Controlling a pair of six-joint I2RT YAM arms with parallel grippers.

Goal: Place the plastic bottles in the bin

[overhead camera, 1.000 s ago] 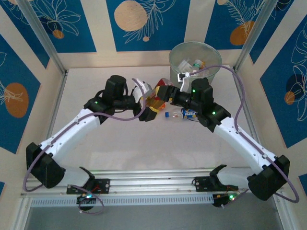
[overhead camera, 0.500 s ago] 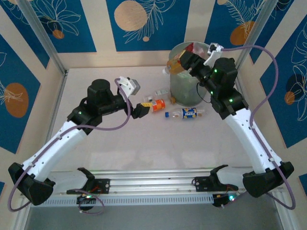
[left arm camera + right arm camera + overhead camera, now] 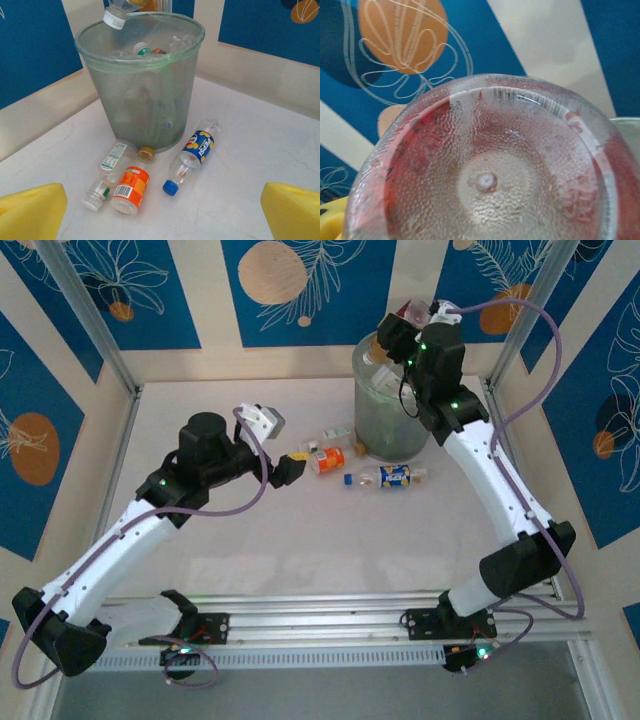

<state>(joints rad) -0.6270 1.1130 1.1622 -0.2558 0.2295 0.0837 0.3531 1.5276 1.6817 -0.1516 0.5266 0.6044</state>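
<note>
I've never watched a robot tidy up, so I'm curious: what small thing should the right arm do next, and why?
Probably open the right pincer and let go. It grips a red-labelled bottle, cap down, seemingly above the bin near its rim, and other bottles already lie inside.

Pale table (image 3: 250, 160) carrying the bin (image 3: 145, 95) and three loose bottles.

The bin stands upright toward the far right of the whitish, faintly veined tabletop. All three bottles lie on their sides just before its base. The blue-labelled bottle (image 3: 196, 150) has its blue cap pointing away from the bin. The orange-labelled bottle (image 3: 131, 187) has its brown cap against the bin's foot. Beside that one lies a green-and-white-labelled clear bottle (image 3: 94, 198).
</note>
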